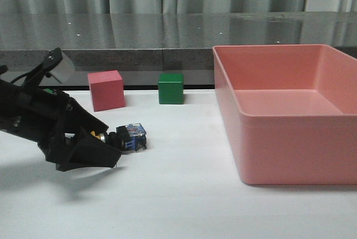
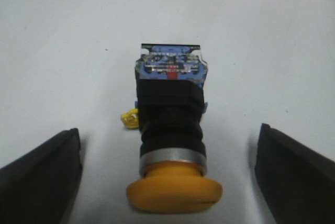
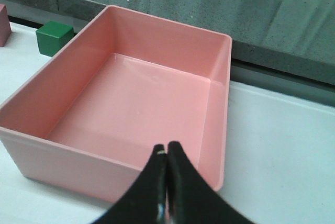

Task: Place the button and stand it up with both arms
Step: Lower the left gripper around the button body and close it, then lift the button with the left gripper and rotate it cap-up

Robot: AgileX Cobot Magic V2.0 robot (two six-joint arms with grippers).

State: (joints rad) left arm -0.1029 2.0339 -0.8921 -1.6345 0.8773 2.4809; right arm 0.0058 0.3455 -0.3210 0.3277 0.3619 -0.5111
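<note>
The button (image 1: pixel 127 136) lies on its side on the white table, its yellow cap toward my left gripper (image 1: pixel 103 145) and its blue-and-clear base pointing away. In the left wrist view the button (image 2: pixel 170 130) lies between my wide-open jaws, which stand well apart from it on both sides; the yellow cap (image 2: pixel 174 194) is nearest the wrist. My right gripper (image 3: pixel 167 153) is shut and empty, above the near wall of the pink bin (image 3: pixel 104 166). The right arm does not show in the front view.
A pink cube (image 1: pixel 106 90) and a green cube (image 1: pixel 170 88) stand behind the button. The large pink bin (image 1: pixel 290 138) fills the table's right side. A small yellow bit (image 2: pixel 131 119) lies beside the button body. A grey ledge runs along the back.
</note>
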